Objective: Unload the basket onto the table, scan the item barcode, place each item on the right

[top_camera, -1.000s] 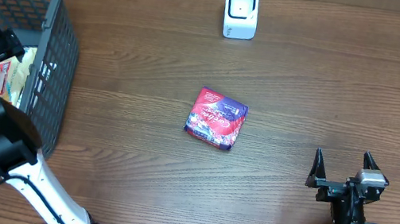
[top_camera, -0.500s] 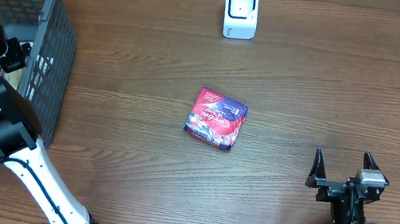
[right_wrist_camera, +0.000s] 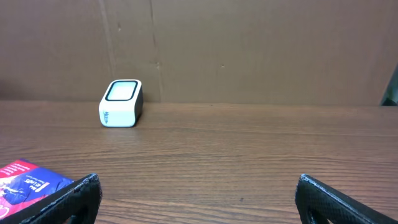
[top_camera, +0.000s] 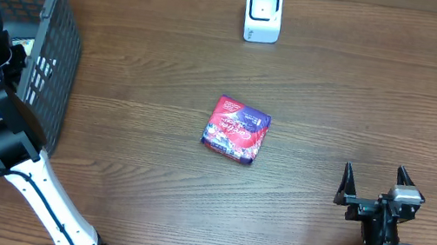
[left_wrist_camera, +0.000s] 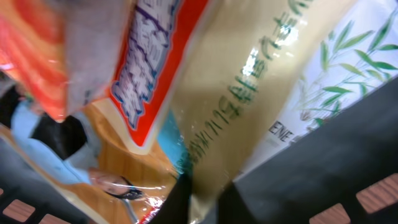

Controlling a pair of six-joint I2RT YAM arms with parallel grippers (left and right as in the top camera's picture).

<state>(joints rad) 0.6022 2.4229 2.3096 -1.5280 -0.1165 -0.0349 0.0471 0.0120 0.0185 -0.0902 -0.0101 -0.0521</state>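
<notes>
My left gripper (left_wrist_camera: 205, 194) is down inside the grey mesh basket (top_camera: 61, 71) at the table's left end. It is shut on the edge of a beige packet (left_wrist_camera: 249, 93) with green print. An orange-red packet (left_wrist_camera: 149, 68) lies against it. In the overhead view, the left gripper (top_camera: 11, 56) is mostly hidden by the arm and the basket wall. The white barcode scanner (top_camera: 263, 13) stands at the far middle of the table. My right gripper (top_camera: 377, 184) rests open near the front right, holding nothing.
A red and purple packet (top_camera: 237, 129) lies flat mid-table; the right wrist view catches it low on the left (right_wrist_camera: 25, 177), with the scanner (right_wrist_camera: 121, 102) beyond it. More packets fill the basket. A cardboard wall backs the table.
The left gripper has closed from wide open onto the beige packet. The left arm shifted slightly inside the basket, which moved a little. The right arm has not moved.
</notes>
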